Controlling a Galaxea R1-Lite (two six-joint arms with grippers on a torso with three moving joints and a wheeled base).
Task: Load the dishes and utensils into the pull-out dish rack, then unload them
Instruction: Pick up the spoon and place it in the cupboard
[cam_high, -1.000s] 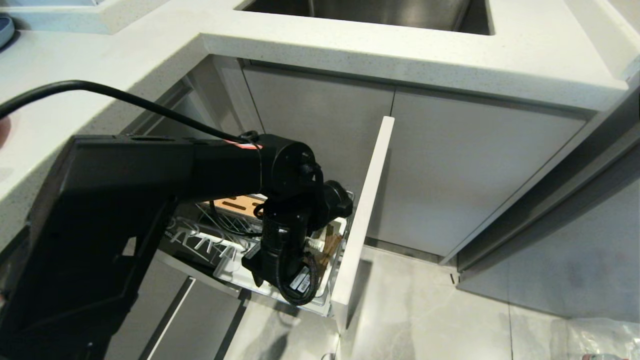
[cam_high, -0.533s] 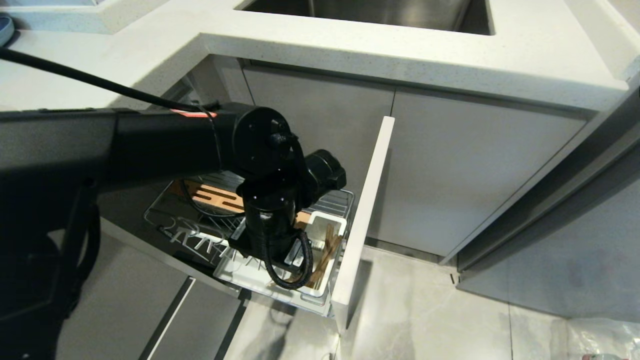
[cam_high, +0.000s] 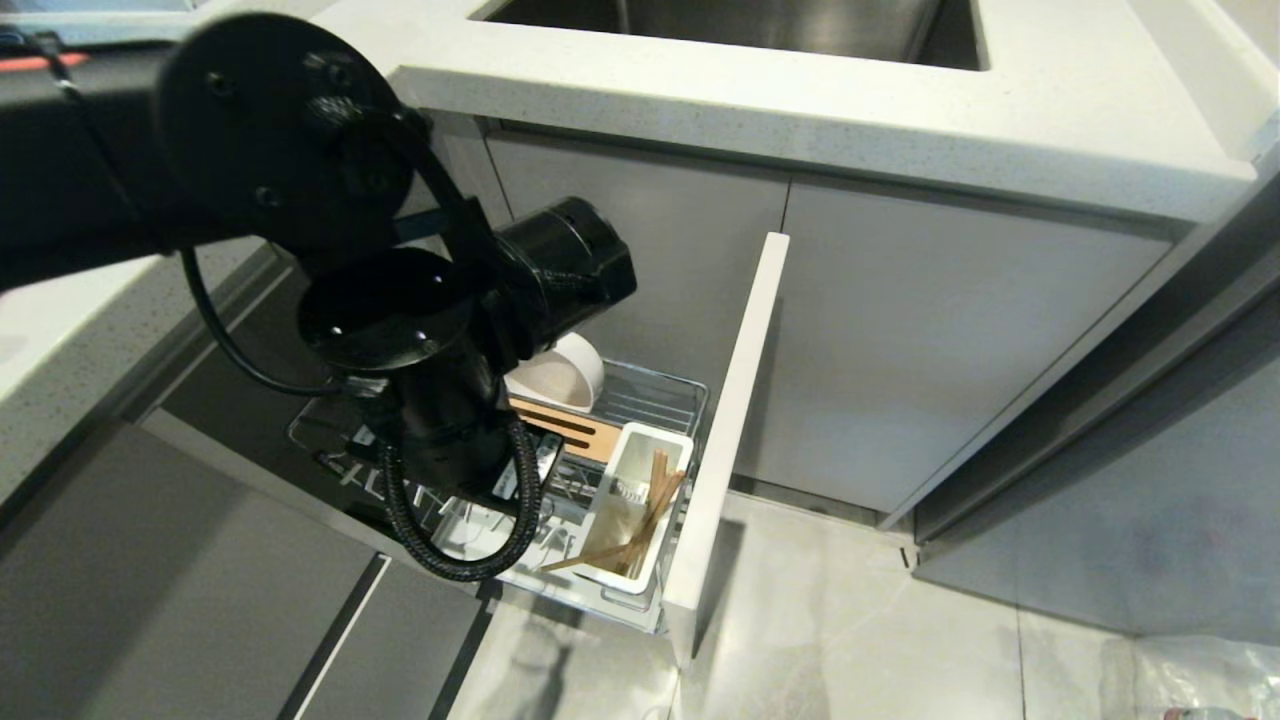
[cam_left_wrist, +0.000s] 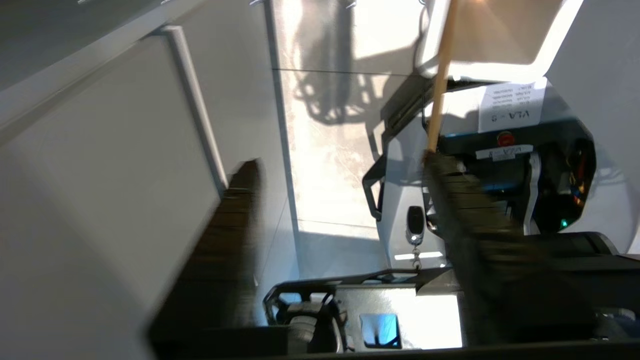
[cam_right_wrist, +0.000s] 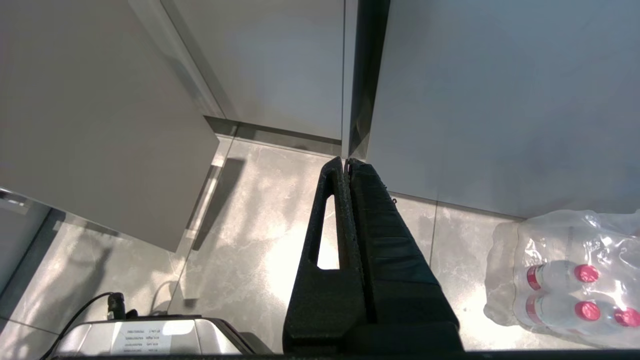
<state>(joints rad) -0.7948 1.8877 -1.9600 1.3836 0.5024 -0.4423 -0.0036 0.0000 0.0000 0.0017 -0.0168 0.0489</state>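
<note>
Left arm (cam_high: 420, 330) hiding rack (cam_high: 660, 385), bowl (cam_high: 560, 372) behind, chopsticks (cam_high: 640, 520) in cup (cam_high: 625, 470)

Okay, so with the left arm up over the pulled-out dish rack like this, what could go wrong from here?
1. A chopstick sticks out below the open left hand. Moving the arm could drag or flick it out of the white utensil cup.
2. The off-white bowl sits in the dish rack close beside the arm's wrist, so a sideways swing might knock it.
</note>
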